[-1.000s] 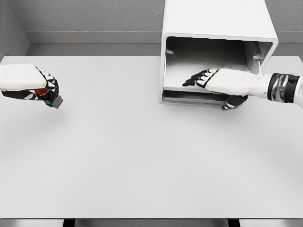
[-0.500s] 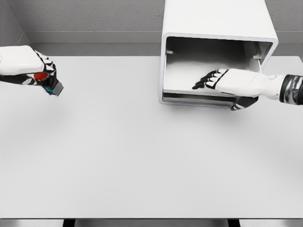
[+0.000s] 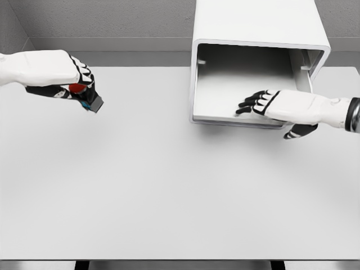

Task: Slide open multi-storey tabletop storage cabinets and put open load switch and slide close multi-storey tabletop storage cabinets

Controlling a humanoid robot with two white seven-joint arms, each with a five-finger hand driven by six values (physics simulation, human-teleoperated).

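Far to the left of the storage cabinet [image 3: 256, 62], the left hand [image 3: 70, 84] comes in from the left edge and hangs above the table [image 3: 169, 185], well apart from the cabinet's opening. Its fingers are curled tight around the load switch [image 3: 87, 100]. The switch sits under the palm and pokes out at the hand's lower right: a red part shows between the fingers, a small blue-green patch lies just below it, and a dark grey block end sticks out past the fingertips, tilted down towards the cabinet. The switch is off the tabletop, carried wholly by that hand.

Between this hand and the cabinet lies a stretch of bare white table.

The cabinet stands at the far side of the table, right of the middle, a white box with rounded edges whose front is open. Its inner floor and walls are grey, and a small peg shows on each side wall. The drawer tray [image 3: 225, 119] along the bottom of the opening sits nearly flush with the cabinet's front edge.

At the cabinet's lower right corner, the right hand [image 3: 275, 107] reaches in from the right edge. Its fingers [image 3: 250, 104] lie flat and slightly spread on the tray floor just inside the opening, while the thumb [image 3: 298, 132] hangs below the tray's front lip, so the hand is open, with fingers and thumb wide apart.
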